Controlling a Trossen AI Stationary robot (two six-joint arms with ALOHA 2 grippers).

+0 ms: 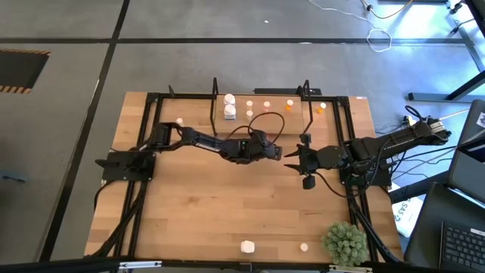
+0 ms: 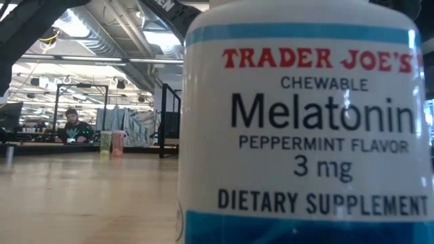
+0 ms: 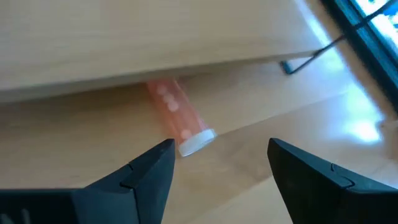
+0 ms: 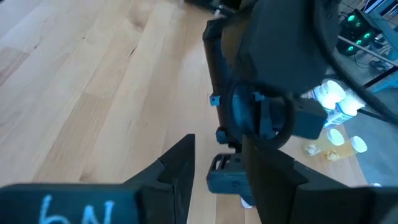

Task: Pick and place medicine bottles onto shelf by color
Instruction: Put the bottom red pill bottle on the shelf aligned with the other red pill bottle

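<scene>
The shelf (image 1: 214, 102) stands at the table's far middle between black uprights, with white bottles (image 1: 229, 114) and small pale ones (image 1: 266, 104) on it. My left gripper (image 1: 279, 149) reaches to the table's middle and stands open. In its wrist view a pink-red bottle (image 3: 174, 112) with a white cap lies on its side, its far end under the shelf's board (image 3: 155, 43). The cap lies just ahead of one fingertip (image 3: 165, 152); whether they touch, I cannot tell. My right gripper (image 1: 289, 159) waits open close by, facing the left one. The low view is filled by a white melatonin bottle (image 2: 305, 129).
Two bottles (image 1: 248, 246) (image 1: 304, 246) and a green plant (image 1: 345, 243) stand near the front edge. One more small bottle (image 1: 179, 121) sits left of the shelf. The left arm's wrist (image 4: 267, 93) shows in the right wrist view. A person (image 2: 71, 125) sits far behind the table.
</scene>
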